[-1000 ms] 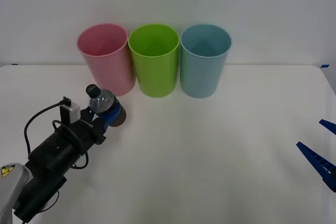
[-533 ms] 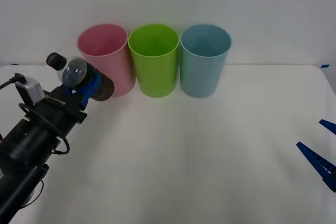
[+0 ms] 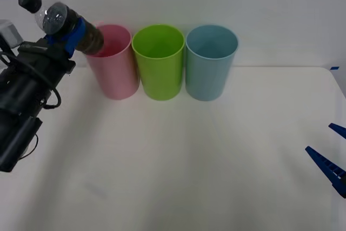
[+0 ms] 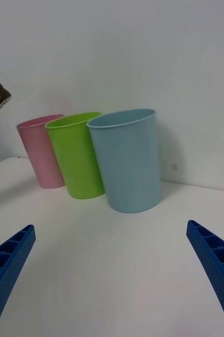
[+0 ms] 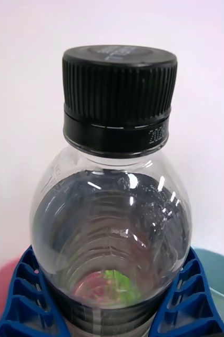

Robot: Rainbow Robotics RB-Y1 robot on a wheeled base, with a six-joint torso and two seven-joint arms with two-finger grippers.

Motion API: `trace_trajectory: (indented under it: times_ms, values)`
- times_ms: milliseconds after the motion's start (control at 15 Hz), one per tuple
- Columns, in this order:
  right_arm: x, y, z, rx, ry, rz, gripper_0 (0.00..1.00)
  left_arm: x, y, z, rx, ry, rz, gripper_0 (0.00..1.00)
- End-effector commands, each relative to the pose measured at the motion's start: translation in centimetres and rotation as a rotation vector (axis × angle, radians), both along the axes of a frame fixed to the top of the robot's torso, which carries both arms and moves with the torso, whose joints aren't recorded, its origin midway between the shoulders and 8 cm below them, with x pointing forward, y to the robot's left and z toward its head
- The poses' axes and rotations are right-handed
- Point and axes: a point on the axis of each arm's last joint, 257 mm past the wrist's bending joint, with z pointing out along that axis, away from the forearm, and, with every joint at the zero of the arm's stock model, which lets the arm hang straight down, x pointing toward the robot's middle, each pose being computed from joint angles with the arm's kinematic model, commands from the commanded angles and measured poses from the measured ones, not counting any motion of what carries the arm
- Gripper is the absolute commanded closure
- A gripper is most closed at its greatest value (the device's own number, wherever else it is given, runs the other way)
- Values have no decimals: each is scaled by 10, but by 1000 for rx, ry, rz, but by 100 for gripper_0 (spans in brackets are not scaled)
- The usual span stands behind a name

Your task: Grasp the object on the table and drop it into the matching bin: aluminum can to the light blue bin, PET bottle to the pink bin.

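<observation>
The left gripper [image 3: 66,30] is up high, and its blue fingers [image 5: 28,295] are squeezed tight on the PET bottle [image 3: 65,20], one on each side of its belly. The bottle lies tilted between them. Its black cap [image 3: 29,1] sticks out past the fingers on the side away from the bins. Its dark bottom end [image 3: 92,39] sticks out the other way, and from the front it covers part of the rim of the pink bin [image 3: 116,71]. I cannot tell if that end is right above the opening or a little in front of it.

The grip is around the middle, so the bottle does not slip or swing. It is held up high so it can go over the tall bin wall and not bump it.

The pink bin is the nearest one to these fingers. The green bin [image 3: 159,63] comes next, and the light blue bin [image 3: 211,63] is farthest. Plastic bottles go in pink, so this is the right spot.

I think the job is nearly done. The dark end should be well over the hole before the fingers let go, or the bottle may hit the rim and fall on the table [image 3: 205,160].

The right gripper [image 3: 331,155] waits low, far off at the other side of the table, with its fingers wide apart and nothing between them.
</observation>
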Motion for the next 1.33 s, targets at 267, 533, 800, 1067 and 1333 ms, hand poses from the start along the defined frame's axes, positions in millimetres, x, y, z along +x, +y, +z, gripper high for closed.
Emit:
trace_trajectory:
  times_ms: [267, 533, 800, 1067, 1333]
  values:
    - [0, 0, 0, 0, 0, 0, 0, 69, 7, 13, 78, 1, 66, 100]
    - [0, 0, 0, 0, 0, 0, 0, 102, 0, 12, 128, 21, 83, 100]
    - [0, 0, 0, 0, 0, 0, 0, 112, 1, 9, 156, 29, 96, 99]
    - [0, 0, 0, 0, 0, 0, 0, 112, -2, 6, 159, 33, 91, 89]
    - [0, 0, 0, 0, 0, 0, 0, 113, -6, 4, 138, 43, 86, 0]
